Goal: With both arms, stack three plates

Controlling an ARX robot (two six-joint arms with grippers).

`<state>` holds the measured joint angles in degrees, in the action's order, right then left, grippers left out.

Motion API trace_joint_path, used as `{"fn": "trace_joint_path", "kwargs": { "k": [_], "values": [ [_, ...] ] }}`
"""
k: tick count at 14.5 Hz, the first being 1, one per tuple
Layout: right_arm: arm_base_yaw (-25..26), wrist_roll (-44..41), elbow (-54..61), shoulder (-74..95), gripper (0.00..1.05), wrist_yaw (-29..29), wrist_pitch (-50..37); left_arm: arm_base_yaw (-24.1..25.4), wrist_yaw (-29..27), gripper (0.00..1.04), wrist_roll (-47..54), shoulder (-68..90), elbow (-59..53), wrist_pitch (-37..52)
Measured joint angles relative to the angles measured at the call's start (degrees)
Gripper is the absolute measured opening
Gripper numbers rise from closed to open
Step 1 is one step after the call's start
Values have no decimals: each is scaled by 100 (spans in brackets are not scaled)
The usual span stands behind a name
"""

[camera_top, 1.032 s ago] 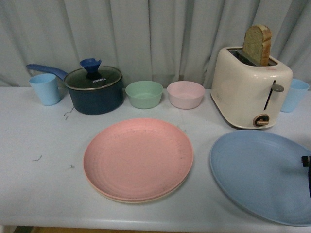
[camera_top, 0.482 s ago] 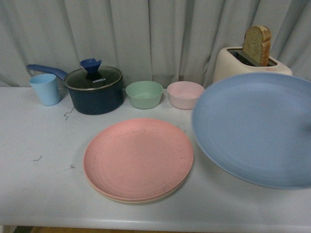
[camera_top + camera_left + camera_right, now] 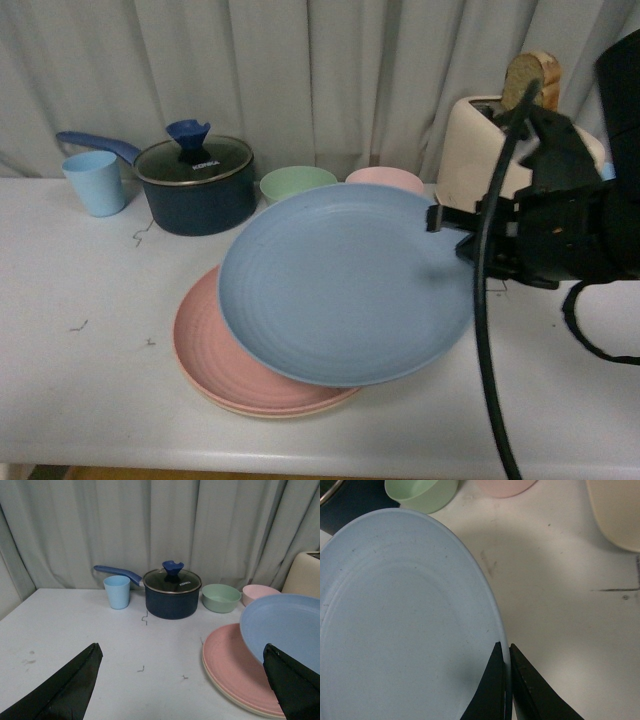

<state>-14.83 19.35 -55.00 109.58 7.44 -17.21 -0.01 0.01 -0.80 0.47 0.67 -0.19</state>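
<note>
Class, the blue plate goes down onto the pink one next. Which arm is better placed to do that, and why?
Right. The right gripper pinches the blue plate by its rim between its fingers, holding it over the pink plate. The left gripper hangs open and empty, off to the side.

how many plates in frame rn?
3: blue plate gripped at its rim by the right end effector, over the pink plate; beige plate beneath that, only its rim showing.
</note>
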Motion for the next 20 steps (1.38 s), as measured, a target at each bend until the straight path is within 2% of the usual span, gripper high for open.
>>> {"fn": "trace_joint_path", "kwargs": {
  "k": [3,7,10,12,14,15,16,17,18,19,20],
  "values": [
    [-337,649,-708,940,3,-33,-98,0,0,98,2,0,0,0],
    [-623,791,-1043,1368,3,-39,57,0,0,98,0,0,0,0],
    [-656,804,-1054,1484,5,-142,146,0,0,98,0,0,0,0],
    [-643,863,-964,1397,29,-129,-168,0,0,98,0,0,0,0],
    [-573,1025,-487,866,51,144,-612,0,0,98,0,0,0,-2],
    [-566,1069,-417,584,62,155,-682,0,-2,98,0,0,0,-2],
    [-564,986,-358,507,70,-59,-1266,0,0,98,2,0,0,2],
    [-573,245,175,647,58,-1300,-3126,0,7,98,2,0,0,-2],
    [-485,-597,1115,570,46,-2131,-4315,0,-17,98,0,0,0,-4],
    [-369,-944,1606,446,38,-2326,-4841,4,-15,98,0,0,0,-7],
    [-328,-1034,1709,398,36,-2337,-4948,4,-15,98,0,0,0,0]
  ]
}}
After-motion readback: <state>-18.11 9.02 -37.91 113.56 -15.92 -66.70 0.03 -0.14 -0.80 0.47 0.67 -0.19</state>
